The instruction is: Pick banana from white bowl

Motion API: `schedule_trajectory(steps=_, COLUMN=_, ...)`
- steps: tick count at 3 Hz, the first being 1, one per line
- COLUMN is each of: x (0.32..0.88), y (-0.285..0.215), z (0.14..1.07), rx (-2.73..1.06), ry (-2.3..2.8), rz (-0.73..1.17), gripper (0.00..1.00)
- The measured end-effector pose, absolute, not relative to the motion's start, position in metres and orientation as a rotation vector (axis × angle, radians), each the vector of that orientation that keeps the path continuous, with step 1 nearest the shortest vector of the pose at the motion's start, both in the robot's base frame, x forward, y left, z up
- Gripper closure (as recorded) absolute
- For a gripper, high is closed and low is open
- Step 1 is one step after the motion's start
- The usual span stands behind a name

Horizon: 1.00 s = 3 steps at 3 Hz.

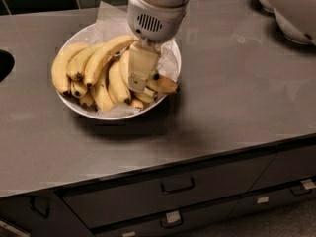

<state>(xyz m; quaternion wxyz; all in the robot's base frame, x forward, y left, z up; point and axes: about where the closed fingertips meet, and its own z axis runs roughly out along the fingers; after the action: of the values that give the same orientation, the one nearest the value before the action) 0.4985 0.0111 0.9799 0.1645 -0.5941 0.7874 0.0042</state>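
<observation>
The wide white bowl (79, 107), lined with crinkled white paper (106, 19), sits on the grey counter left of centre. It holds several yellow bananas (101, 58) lying side by side, dark tips toward the front. My gripper (142, 80) hangs from the white arm head (158, 9) and is over the right half of the bowl, just above the bananas. Its beige tip hovers beside a short banana (164, 85) that points right over the bowl's rim. The gripper hides the bananas beneath it.
The grey counter (237, 98) runs across the view, with drawers (177, 184) below its front edge. Other white bowls (296, 14) stand at the back right corner. A dark round opening (4, 65) is at the counter's left edge.
</observation>
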Motion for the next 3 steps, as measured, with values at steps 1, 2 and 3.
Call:
schedule_trajectory(steps=1, x=0.5007, y=0.0105, z=0.975, rx=-1.676, ry=2.27, rz=0.004, gripper=0.32)
schedule_trajectory(steps=2, x=0.5057, y=0.0089, z=0.9668, rx=-1.634, ry=2.303, rz=0.0, gripper=0.34)
schedule_trajectory(steps=3, x=0.5105, y=0.0121, z=0.9677, rx=-1.63, ry=2.303, rz=-0.018, gripper=0.34)
